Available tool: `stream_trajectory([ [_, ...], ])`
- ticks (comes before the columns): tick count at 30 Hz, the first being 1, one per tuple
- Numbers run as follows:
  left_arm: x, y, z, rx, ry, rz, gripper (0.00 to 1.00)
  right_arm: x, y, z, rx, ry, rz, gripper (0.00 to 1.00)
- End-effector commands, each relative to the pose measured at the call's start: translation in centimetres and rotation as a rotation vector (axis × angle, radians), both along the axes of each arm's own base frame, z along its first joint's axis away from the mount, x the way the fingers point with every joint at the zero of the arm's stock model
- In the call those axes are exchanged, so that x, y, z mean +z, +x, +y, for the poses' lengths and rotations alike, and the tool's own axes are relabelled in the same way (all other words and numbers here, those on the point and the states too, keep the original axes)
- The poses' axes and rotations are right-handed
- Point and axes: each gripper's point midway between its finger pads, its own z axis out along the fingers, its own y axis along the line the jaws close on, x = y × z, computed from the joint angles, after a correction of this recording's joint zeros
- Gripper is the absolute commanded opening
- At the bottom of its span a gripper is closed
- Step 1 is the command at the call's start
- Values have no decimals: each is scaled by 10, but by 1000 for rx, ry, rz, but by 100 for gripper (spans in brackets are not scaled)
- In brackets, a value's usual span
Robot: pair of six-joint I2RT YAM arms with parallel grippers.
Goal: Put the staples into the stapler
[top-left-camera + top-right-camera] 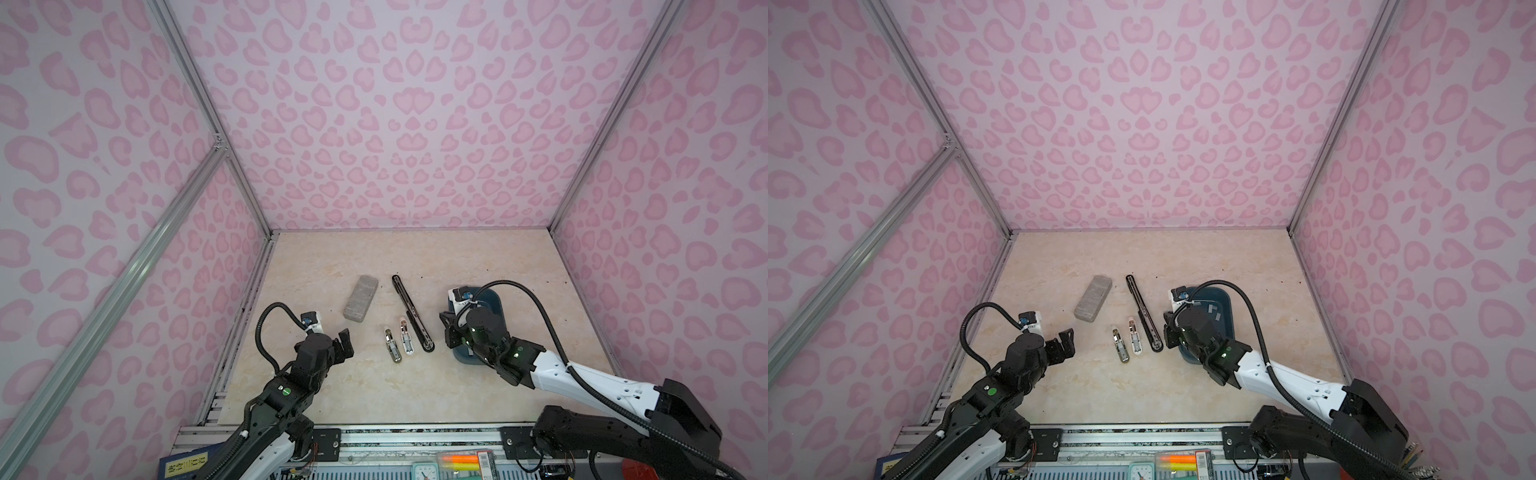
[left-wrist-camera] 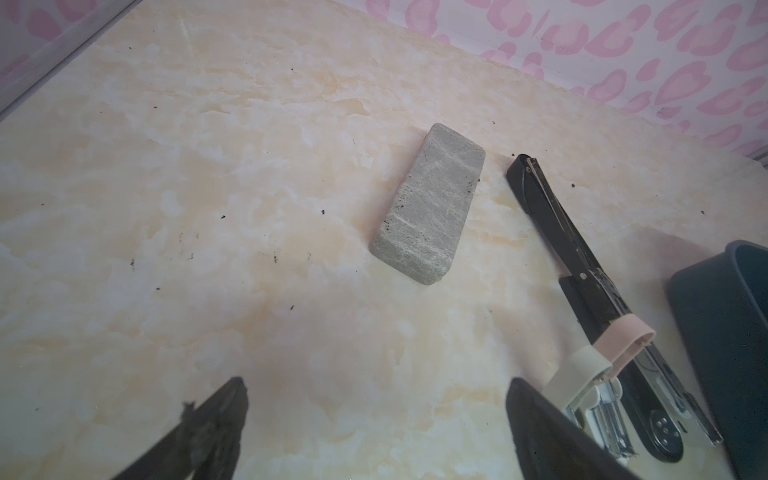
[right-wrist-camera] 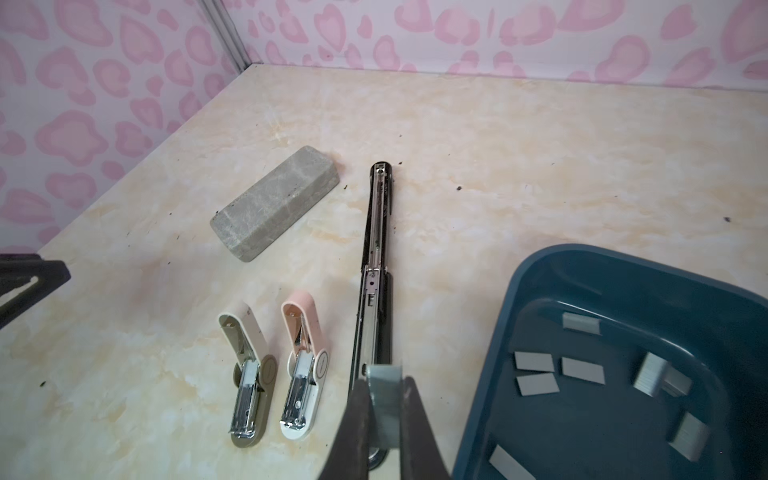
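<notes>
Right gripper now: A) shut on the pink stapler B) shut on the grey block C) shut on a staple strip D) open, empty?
C: in the right wrist view the right gripper pinches a grey staple strip over the black stapler.

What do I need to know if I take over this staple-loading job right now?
Left hand: open and empty, hovering above the table to the left of the beige stapler.
Right hand: shut on one staple strip, above the near end of the black stapler.
The black stapler lies opened flat on the table with its metal channel facing up. More staples lie loose in the blue tray to its right.
Done: one strip picked up.
Left: seat the strip in the channel, then close the stapler.
</notes>
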Motion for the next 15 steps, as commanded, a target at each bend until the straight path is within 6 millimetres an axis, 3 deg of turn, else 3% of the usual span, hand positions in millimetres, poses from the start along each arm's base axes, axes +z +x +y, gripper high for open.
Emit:
stream_trajectory([
  [1,12,6,-7,-24,-21,-44,98,-2,-7,28,134,22,-6,9],
  [5,13,5,-6,-26,-26,-54,98,-15,-10,40,146,-16,2,8],
  [15,17,4,-3,-15,-32,-79,99,-29,-10,33,110,-52,19,8],
])
